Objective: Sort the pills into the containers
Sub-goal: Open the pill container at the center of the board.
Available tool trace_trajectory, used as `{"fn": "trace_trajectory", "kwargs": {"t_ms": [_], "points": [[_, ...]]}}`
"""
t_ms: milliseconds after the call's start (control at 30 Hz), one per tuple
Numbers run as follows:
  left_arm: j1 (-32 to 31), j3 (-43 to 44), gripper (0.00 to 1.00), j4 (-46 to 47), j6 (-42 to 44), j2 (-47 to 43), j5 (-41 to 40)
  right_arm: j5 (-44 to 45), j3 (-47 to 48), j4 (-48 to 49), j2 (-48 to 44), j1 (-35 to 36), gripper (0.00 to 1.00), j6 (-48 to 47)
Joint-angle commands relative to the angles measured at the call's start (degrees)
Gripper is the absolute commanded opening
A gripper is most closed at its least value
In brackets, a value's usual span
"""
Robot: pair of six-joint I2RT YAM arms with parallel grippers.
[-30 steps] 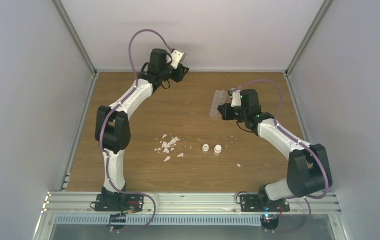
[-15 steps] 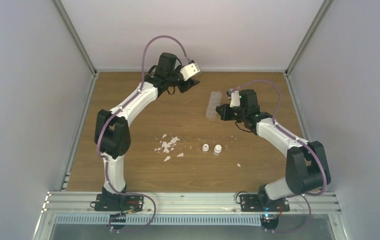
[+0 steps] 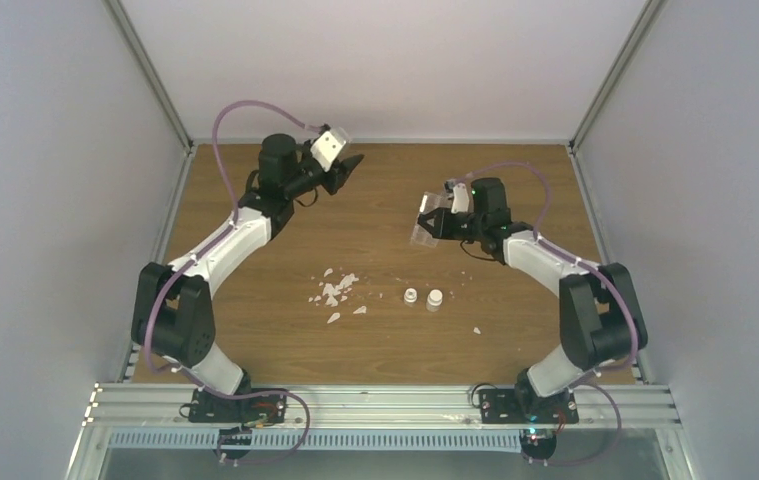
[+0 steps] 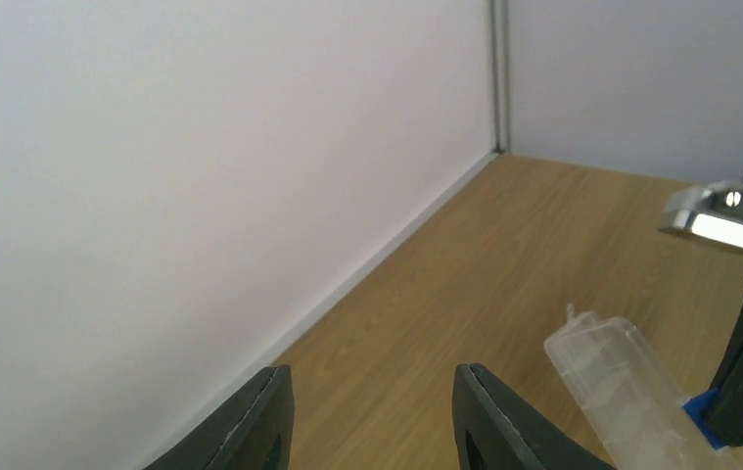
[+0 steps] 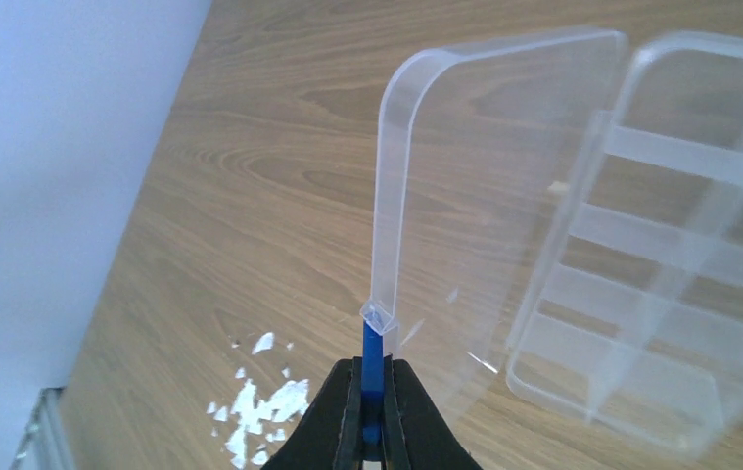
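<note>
Top view: the left gripper (image 3: 343, 168) is wide open above the far left of the tabletop (image 3: 255, 340). The right gripper (image 3: 435, 222) pinches the box (image 3: 421, 230) in the far right part.

Left wrist view: its fingers (image 4: 489, 421) are far apart, and the box (image 4: 612, 377) lies low at the right.

Right wrist view: the closed gripper (image 5: 375, 416) holds the clasp of the upright lid (image 5: 485, 186). Flakes (image 5: 259, 403) lie behind.

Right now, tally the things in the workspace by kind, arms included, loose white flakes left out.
Clear organiser box: 1
White vials: 2
Robot arms: 2
Total: 5
</note>
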Motion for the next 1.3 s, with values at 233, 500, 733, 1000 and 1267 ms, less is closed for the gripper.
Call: {"fn": "trace_trajectory", "kwargs": {"t_ms": [233, 500, 733, 1000, 1267], "points": [[1.89, -22.91, 0.99, 28.17, -9.77, -6.20, 1.39, -9.29, 7.06, 5.36, 8.90, -0.21, 0.01, 16.95], [-3.58, -39.67, 0.99, 56.28, -11.53, 0.87, 1.55, -16.20, 13.14, 6.42, 19.85, -0.27, 0.00, 25.33], [-10.63, -38.61, 0.99, 62.33, -7.96, 9.77, -5.63, -16.39, 15.02, 4.24, 21.01, -0.17, 0.01, 23.70], [-17.98, -35.34, 0.99, 60.13, 0.15, 14.64, -19.12, -17.37, 17.34, 2.52, 21.58, -0.31, 0.00, 23.24], [-18.62, -28.56, 0.99, 49.55, 0.71, 16.53, -27.96, -19.15, 17.19, 2.45, 21.75, -0.32, 0.01, 22.34]]}}
